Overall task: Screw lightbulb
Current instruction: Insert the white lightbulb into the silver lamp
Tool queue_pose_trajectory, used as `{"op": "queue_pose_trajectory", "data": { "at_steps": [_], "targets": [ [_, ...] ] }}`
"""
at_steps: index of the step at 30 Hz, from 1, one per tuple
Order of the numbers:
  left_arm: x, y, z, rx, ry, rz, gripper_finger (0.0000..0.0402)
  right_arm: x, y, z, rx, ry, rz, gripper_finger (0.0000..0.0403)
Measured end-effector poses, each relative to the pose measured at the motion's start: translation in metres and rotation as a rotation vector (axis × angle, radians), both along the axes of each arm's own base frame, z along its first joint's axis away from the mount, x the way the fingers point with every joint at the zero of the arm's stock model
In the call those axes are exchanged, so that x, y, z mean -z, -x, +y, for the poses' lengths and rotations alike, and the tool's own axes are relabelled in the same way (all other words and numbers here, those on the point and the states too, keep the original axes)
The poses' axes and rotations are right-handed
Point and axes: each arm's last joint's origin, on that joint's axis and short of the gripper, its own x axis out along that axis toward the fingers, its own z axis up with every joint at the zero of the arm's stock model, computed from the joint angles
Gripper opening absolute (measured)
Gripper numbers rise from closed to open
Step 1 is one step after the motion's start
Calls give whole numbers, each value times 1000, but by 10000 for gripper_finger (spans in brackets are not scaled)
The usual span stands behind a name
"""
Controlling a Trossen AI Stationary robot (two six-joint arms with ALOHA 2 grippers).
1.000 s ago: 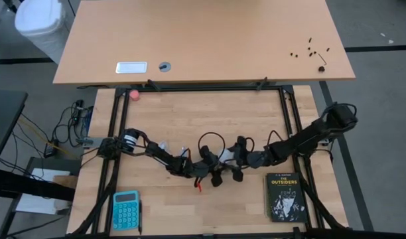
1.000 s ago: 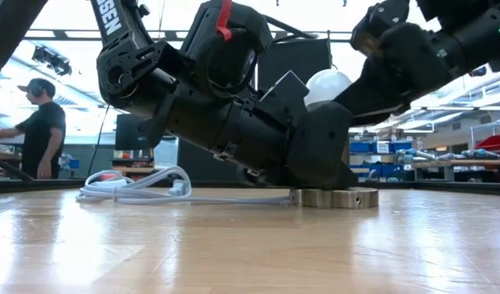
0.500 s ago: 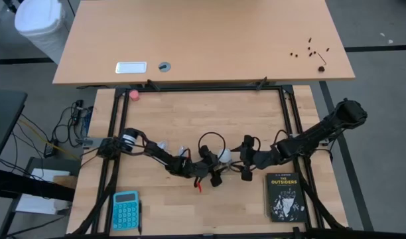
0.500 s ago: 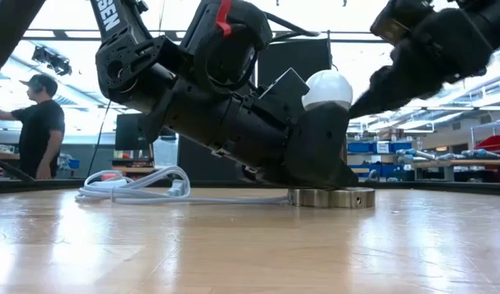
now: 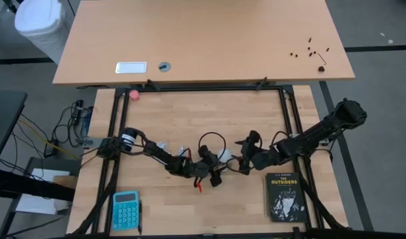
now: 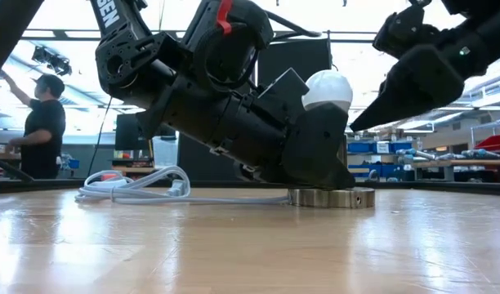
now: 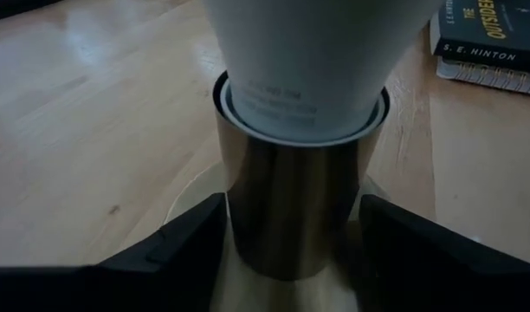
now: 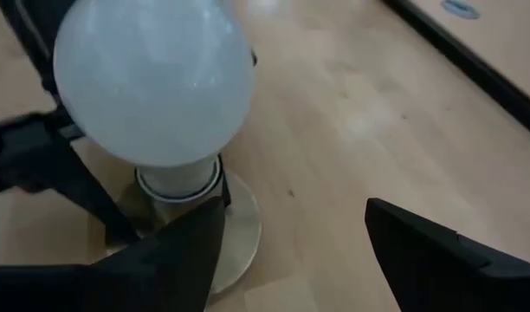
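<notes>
A pale wooden bench [image 5: 190, 126] carries a calculator [image 5: 125, 210], a book [image 5: 284, 197] and a coiled white cord [image 6: 136, 186], with a person [image 6: 42, 131] standing in the room behind. The left arm lies low along the bench, its tool [image 7: 287, 230] open around the metal socket [image 7: 291, 208]. The bulb [image 8: 157, 82] stands upright in that socket. The right arm slants down from the right, its tool [image 8: 291, 221] open beside the bulb, apart from it.

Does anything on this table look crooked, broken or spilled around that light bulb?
Nothing stands out. The lightbulb sits upright in its metal socket, whose base lies flat on the table.
</notes>
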Motion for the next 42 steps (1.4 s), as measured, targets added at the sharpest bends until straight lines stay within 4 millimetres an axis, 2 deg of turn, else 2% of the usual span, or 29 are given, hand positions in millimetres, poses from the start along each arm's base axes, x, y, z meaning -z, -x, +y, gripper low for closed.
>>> {"op": "queue_pose_trajectory", "data": {
  "at_steps": [3, 9, 16, 21, 33, 37, 40, 42],
  "targets": [
    [0, 0, 0, -2, 1, 0, 271, -2, -1, -1, 25, -9, -29, 284],
    [1, 1, 1, -9, -3, 24, 250, -4, -7, 4, -76, -35, -56, 276],
    [2, 1, 2, -18, -2, 44, 210, -3, -7, 6, -126, -71, -39, 274],
    [2, 1, 2, -14, -9, 49, 186, -4, -8, 10, -240, -115, -25, 272],
    [3, 2, 2, -16, -2, 51, 187, -7, -12, 13, -356, -159, -47, 267],
    [3, 2, 2, -16, 0, 51, 187, -11, -13, 19, -475, -218, -74, 263],
    [3, 2, 2, -16, 0, 51, 187, -7, -10, 19, -469, -221, -26, 259],
    [3, 2, 2, -16, 1, 51, 187, -4, -9, 15, -398, -217, 7, 257]
  ]
}}
